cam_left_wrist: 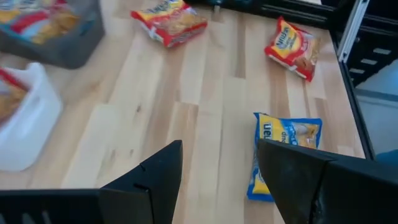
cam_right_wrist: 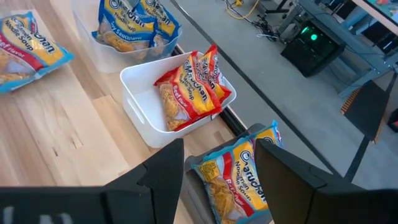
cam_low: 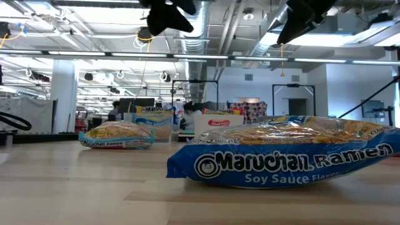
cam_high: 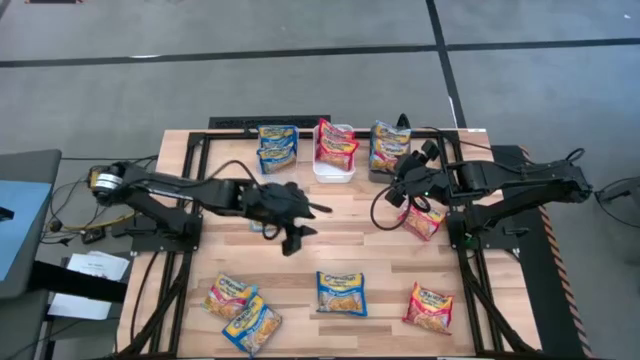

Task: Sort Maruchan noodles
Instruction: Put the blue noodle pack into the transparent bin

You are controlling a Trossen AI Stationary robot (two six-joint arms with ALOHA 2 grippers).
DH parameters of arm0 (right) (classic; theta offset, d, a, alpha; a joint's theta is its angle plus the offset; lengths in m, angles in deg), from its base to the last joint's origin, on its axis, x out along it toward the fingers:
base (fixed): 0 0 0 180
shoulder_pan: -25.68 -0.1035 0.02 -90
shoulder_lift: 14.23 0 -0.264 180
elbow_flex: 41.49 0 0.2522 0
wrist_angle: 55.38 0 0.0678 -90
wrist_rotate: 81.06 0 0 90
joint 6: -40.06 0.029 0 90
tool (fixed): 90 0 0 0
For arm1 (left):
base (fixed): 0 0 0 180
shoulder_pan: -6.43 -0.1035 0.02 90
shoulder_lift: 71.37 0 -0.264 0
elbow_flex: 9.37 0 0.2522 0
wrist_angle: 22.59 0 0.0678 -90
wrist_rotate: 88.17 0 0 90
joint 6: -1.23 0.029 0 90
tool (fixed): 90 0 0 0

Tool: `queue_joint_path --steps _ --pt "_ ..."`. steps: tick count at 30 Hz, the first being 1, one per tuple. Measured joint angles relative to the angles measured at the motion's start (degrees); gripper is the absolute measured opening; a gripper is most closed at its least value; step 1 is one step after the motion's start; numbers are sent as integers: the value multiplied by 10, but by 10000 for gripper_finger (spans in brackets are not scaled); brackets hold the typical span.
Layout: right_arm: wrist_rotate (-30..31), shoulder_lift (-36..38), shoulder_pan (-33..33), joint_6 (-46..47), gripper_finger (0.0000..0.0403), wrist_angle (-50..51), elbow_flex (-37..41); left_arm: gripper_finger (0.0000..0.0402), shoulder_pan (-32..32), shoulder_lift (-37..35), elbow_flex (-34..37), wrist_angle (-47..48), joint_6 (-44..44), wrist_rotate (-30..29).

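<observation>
Three bins stand along the far edge. The clear bin [cam_high: 277, 148] holds blue-and-yellow Maruchan packets, the white bin [cam_high: 334, 152] red ones [cam_right_wrist: 186, 93], and the dark bin [cam_high: 389, 146] blue-and-orange ones [cam_right_wrist: 233, 180]. Loose packets lie flat on the table: a blue one [cam_high: 341, 292], a red one [cam_high: 430, 306], a pair [cam_high: 240, 308] at the near left, and a red one [cam_high: 425, 219] under the right arm. My left gripper [cam_high: 303, 228] hovers open over mid-table, empty. My right gripper [cam_right_wrist: 217, 162] is open and empty above the dark bin.
The blue packet [cam_left_wrist: 283, 149] lies on the near side of my left fingers, with bare wood [cam_left_wrist: 186, 93] between it and the bins. In the low view this packet [cam_low: 287, 159] fills the foreground, and both grippers hang high above the table. Black frame rails [cam_high: 470, 250] border the table's sides.
</observation>
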Motion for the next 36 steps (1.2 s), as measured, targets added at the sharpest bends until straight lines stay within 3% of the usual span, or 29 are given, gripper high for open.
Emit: queue_joint_path --steps 15,36 --pt "0 0 0 12 221 5 0 194 73 127 0 -124 0 -1" --pt "-30 -1 1 36 221 15 0 194 129 202 1 -237 -44 -16"
